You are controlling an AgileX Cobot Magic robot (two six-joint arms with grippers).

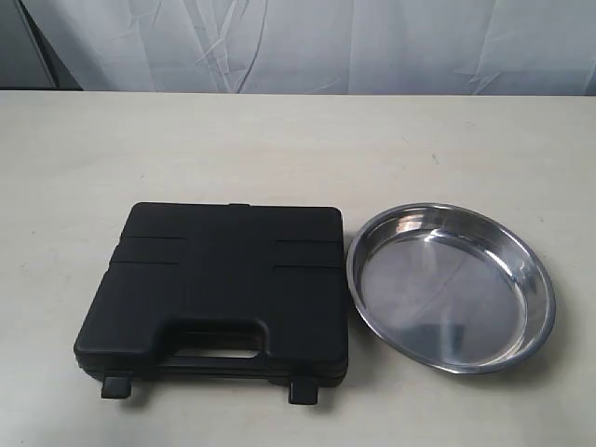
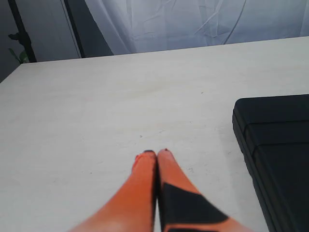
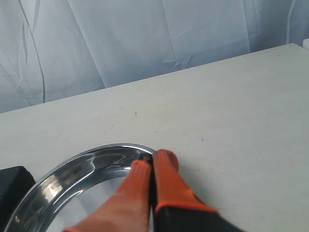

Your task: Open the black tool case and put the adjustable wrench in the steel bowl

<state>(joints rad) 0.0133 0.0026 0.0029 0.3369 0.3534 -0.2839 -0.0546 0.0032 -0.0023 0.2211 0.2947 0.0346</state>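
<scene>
**Operator:** Status check: how far along is the task?

**Technician:** No step is showing as done. The case (image 1: 219, 289) is lying flat on the table (image 1: 279, 140) with its lid down and its handle opening (image 1: 216, 337) facing the near edge. Two latch tabs (image 1: 303, 393) are sticking out along that edge; I cannot tell whether they are engaged. The wrench is not showing anywhere, so I am judging that it is sitting inside the case.

**Operator:** And the bowl?

**Technician:** The bowl (image 1: 452, 289) is sitting just beside the case, on its right, and is holding nothing. I cannot tell whether its rim is touching the case.

**Operator:** What are the arms doing?

**Technician:** The left fingers (image 2: 145, 169) are pressed together, gripping nothing, over bare table near the case's side. The right fingers (image 3: 166, 174) are likewise together and empty, hanging by the bowl's rim.

**Operator:** What is remaining?

**Technician:** Everything: freeing the tabs, raising the lid, lifting the wrench out, and setting it in the bowl.

**Operator:** Is anything getting in the way?

**Technician:** Nothing is lying on the case or in the bowl. A white sheet (image 1: 326, 47) is hanging behind the table, well apart. The bowl's closeness is probably leaving little room at the case's right side.
</scene>
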